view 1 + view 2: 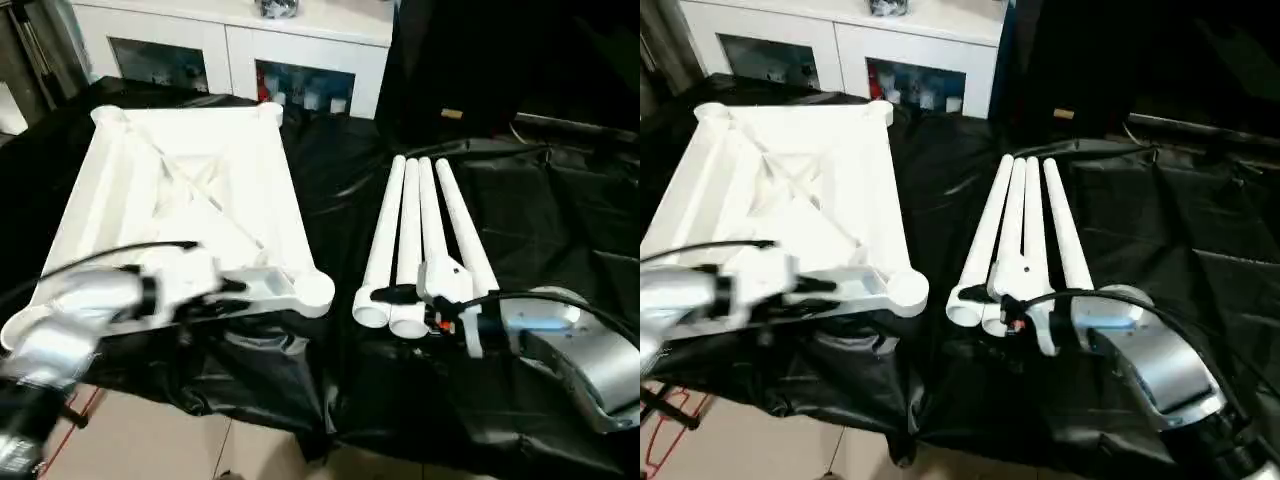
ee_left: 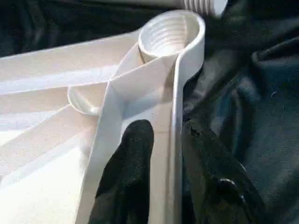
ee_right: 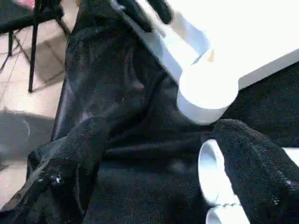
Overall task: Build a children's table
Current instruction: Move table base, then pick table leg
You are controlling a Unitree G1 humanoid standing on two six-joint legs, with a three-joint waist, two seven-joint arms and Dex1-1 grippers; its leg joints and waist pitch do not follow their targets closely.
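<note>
1. Tabletop (image 1: 190,190) lies upside down, left half of frame, on black cloth (image 1: 560,220).
2. Four legs (image 1: 415,235) bundled side by side, centre-right.
3. Left gripper (image 2: 163,172) clamps the tabletop's near edge wall.
4. Right gripper (image 1: 400,296) at legs' near ends, jaws wide.

A white cabinet (image 1: 235,50) with dark glass doors is standing along the far wall, small items showing dimly behind the panes. A crumpled black cloth (image 1: 340,200) is covering the desk and hanging over its near edge, catching glints of light on its folds. Below, a pale beige tiled floor (image 1: 150,440) is showing, and thin black legs of a stand (image 3: 32,42) are resting on it.
</note>
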